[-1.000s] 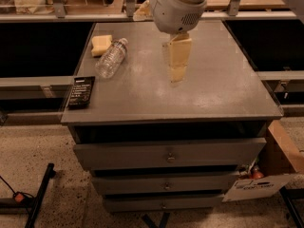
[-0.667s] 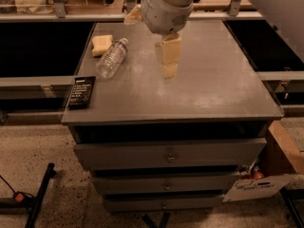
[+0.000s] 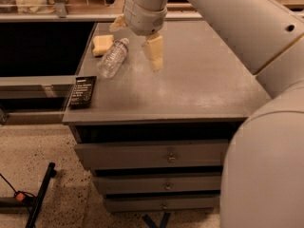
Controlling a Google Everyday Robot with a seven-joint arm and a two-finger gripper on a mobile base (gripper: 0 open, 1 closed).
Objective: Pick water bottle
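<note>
The water bottle [image 3: 113, 58] is clear and ribbed with a white cap. It lies on its side at the back left of the grey cabinet top [image 3: 190, 89], cap pointing to the back right. My gripper [image 3: 135, 47] hangs above the cabinet top just right of the bottle, open and empty. One cream finger [image 3: 154, 54] points down right of the bottle's cap. The other finger [image 3: 117, 23] shows behind the wrist, above the bottle's cap end. The fingers are clear of the bottle.
A pale yellow sponge block [image 3: 101, 44] lies just behind and left of the bottle. A flat black packet [image 3: 83, 92] lies at the front left edge. Drawers [image 3: 168, 156] are below the top. My arm fills the right side of the view.
My gripper has moved left and toward the back, from the middle of the top to just beside the bottle's cap. The bottle, sponge and black packet have not moved.
</note>
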